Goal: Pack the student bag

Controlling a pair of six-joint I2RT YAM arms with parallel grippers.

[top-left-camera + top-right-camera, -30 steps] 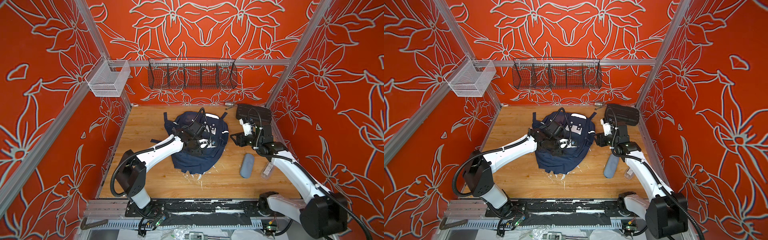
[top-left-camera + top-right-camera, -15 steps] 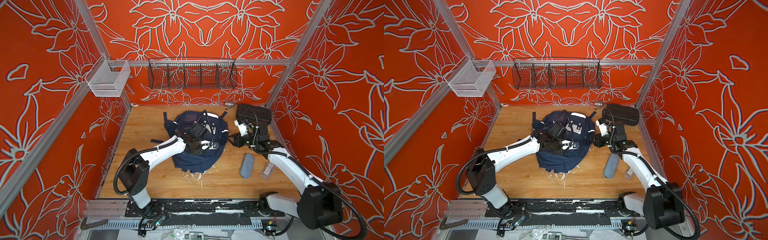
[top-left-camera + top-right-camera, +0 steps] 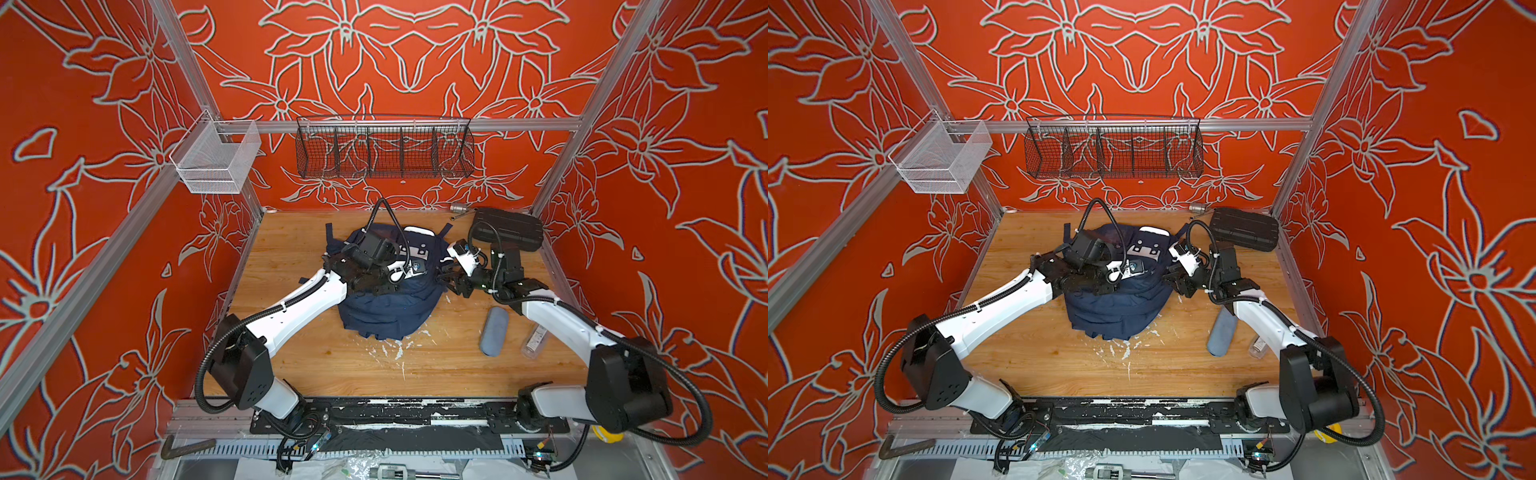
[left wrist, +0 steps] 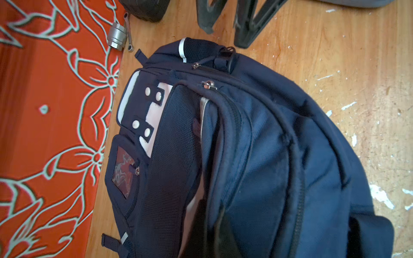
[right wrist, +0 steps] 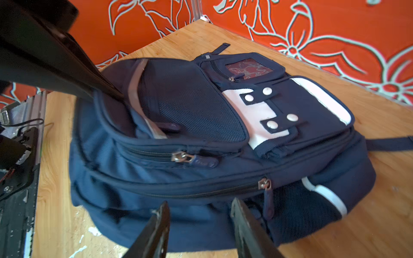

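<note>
The navy student bag (image 3: 386,307) (image 3: 1113,309) lies flat on the wooden table, its white patch with dots (image 5: 261,111) facing up. A front pocket (image 5: 143,125) gapes open. My left gripper (image 3: 392,279) (image 3: 1109,279) is shut on the rim of that pocket; in the right wrist view its black fingers (image 5: 105,91) pinch the fabric. Bag fabric (image 4: 257,156) fills the left wrist view and hides the jaws. My right gripper (image 5: 199,214) (image 3: 446,283) stands open against the bag's side, with nothing between its fingers, close to a zip pull (image 5: 266,185).
A black ribbed case (image 3: 509,228) sits at the back right, with a metal socket and wrench (image 4: 116,38) by the back wall. A grey-blue pouch (image 3: 493,330) and a clear tube (image 3: 536,340) lie right of the bag. A wire basket (image 3: 384,151) and a mesh bin (image 3: 216,160) hang above.
My left gripper has drawn back to the left over the bag and closed on the pocket rim. My right gripper has swung in to the bag's side and its jaws have narrowed.
</note>
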